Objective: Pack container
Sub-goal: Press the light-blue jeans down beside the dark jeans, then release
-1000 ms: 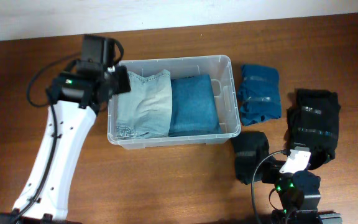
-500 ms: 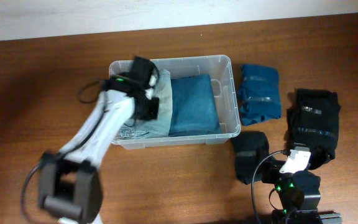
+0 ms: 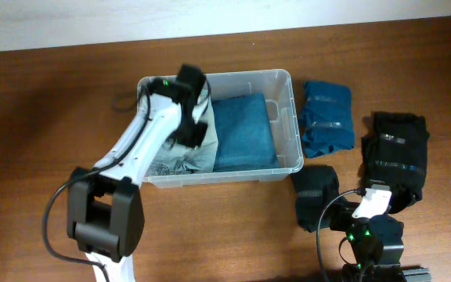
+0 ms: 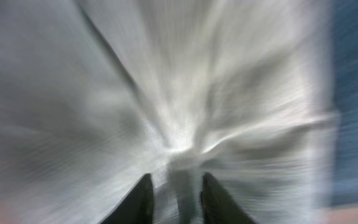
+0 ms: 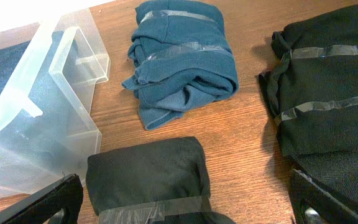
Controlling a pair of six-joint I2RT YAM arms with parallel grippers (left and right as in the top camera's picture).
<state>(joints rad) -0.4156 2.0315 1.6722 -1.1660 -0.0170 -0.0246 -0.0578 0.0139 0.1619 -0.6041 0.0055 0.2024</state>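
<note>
The clear container (image 3: 297, 117) stands at the table's middle and holds pale jeans (image 3: 203, 155) on the left and folded blue jeans (image 3: 245, 133) on the right. My left gripper (image 3: 193, 131) is inside it, down on the pale jeans. In the blurred left wrist view the fingers (image 4: 176, 183) are close together with pale fabric (image 4: 166, 81) between them. My right gripper (image 5: 185, 202) is open wide, hovering low over a small taped black bundle (image 5: 145, 171) beside the container's corner (image 5: 73, 53).
A taped teal bundle (image 3: 327, 117) lies right of the container, also in the right wrist view (image 5: 179, 59). A larger taped black bundle (image 3: 398, 153) lies further right (image 5: 328, 106). The small black bundle (image 3: 315, 196) sits by the container's front right corner.
My left arm has swung from outside the container's left wall into it, onto the pale jeans. The right arm and the bundles have not moved.
</note>
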